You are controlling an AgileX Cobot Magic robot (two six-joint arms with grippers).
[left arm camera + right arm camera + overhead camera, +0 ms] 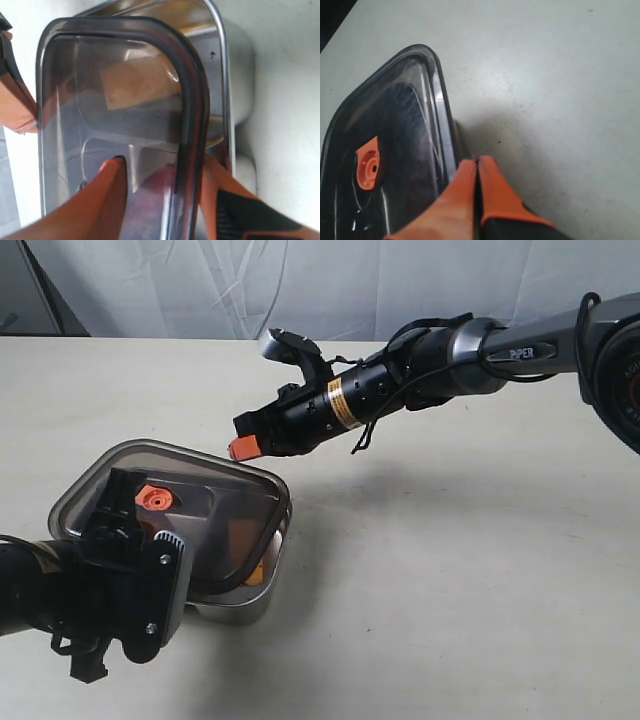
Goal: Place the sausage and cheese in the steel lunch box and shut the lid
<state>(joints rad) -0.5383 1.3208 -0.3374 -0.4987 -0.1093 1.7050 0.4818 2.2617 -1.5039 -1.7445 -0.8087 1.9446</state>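
Left tool (161,175), one lid (200,490), one steel lunch box (240,613)

The pale, matte table (450,570) carried the steel lunch box (240,612), which sat flat on it directly beneath the left gripper's (162,165) jaws. Beside and beyond the right gripper's (477,162) jaws, faintly speckled tabletop spread away in shadow.

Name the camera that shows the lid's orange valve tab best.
Right wrist view: the valve tab is close and unblocked. The exterior view shows it small; the left wrist view shows the lid but no tab.
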